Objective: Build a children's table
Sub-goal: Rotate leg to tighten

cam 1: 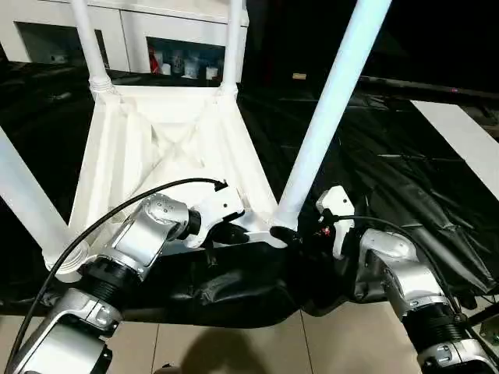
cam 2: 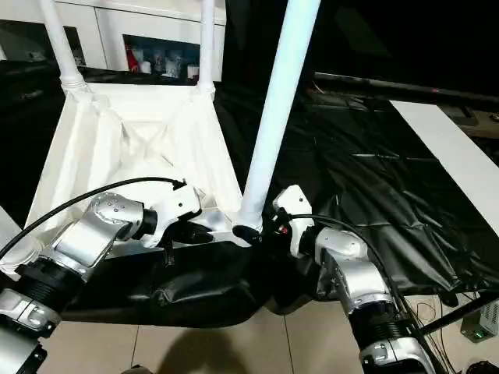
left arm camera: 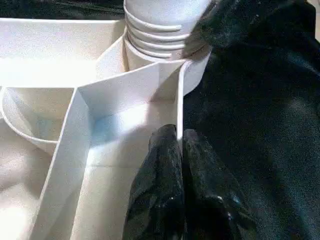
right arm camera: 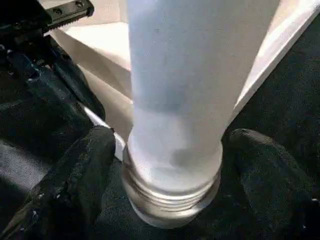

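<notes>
Table leg (right arm camera: 175,115) between right gripper's (right arm camera: 172,165) spread fingers.

A big work table (cam 1: 405,167) covered in a wrinkled black sheet (cam 2: 366,195) carries the children's table (cam 1: 168,144), which lies upside down on the sheet near the front edge, its legs pointing up. A flat white panel (cam 1: 468,140) lies along the table's right edge. The sheet hangs over the front edge above the tiled floor (cam 1: 234,347).
</notes>
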